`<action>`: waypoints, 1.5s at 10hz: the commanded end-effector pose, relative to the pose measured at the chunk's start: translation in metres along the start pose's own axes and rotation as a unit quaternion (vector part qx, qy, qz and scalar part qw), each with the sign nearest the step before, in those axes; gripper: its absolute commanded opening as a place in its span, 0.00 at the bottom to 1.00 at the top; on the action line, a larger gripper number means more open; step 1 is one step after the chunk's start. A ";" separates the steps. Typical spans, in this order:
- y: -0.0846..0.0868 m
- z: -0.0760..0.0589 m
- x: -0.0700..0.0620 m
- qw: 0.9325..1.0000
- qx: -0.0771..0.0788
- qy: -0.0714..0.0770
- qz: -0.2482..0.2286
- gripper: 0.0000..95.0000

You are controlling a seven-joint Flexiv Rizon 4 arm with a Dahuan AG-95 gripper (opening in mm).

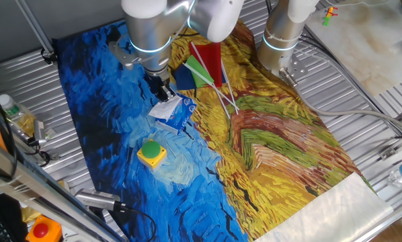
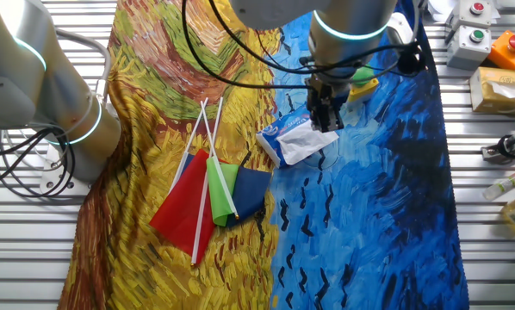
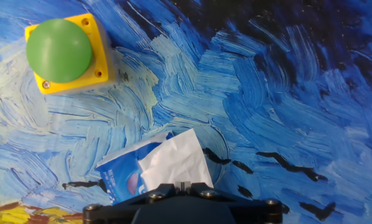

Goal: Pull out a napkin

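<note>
I see my gripper [image 1: 165,92] over the blue packet [image 1: 179,115], jaws closed on the white napkin [image 3: 173,167] sticking out of the packet, green button box [image 1: 151,152] nearby on worktop [image 1: 288,148]

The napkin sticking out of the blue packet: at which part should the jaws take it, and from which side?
Grip the napkin at its free creased flap, coming from above. That flap stands out of the blue packet opening, so the gripper can probably pinch paper alone.

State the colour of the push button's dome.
Green dome on a yellow base; clearest in the hand view.
</note>
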State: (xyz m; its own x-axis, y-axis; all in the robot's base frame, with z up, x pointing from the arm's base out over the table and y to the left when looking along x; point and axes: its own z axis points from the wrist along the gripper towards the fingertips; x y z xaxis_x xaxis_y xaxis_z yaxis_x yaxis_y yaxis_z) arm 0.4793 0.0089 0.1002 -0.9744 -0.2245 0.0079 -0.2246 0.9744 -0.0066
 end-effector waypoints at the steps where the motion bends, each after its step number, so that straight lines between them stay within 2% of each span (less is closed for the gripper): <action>1: 0.001 0.000 0.000 1.000 -0.004 0.000 -0.002 0.20; 2: 0.001 0.000 0.000 1.000 -0.005 -0.001 -0.004 0.20; 3: 0.001 0.000 0.000 1.000 -0.005 0.000 -0.006 0.40; 6: 0.000 0.001 0.000 1.000 -0.006 0.000 -0.004 0.40; 15: -0.007 0.027 -0.004 1.000 -0.014 -0.004 -0.016 0.40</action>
State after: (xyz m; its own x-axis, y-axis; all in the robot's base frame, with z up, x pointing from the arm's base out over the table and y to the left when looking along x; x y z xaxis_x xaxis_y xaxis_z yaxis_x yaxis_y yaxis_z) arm 0.4853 0.0031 0.0715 -0.9670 -0.2547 -0.0013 -0.2547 0.9668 0.0218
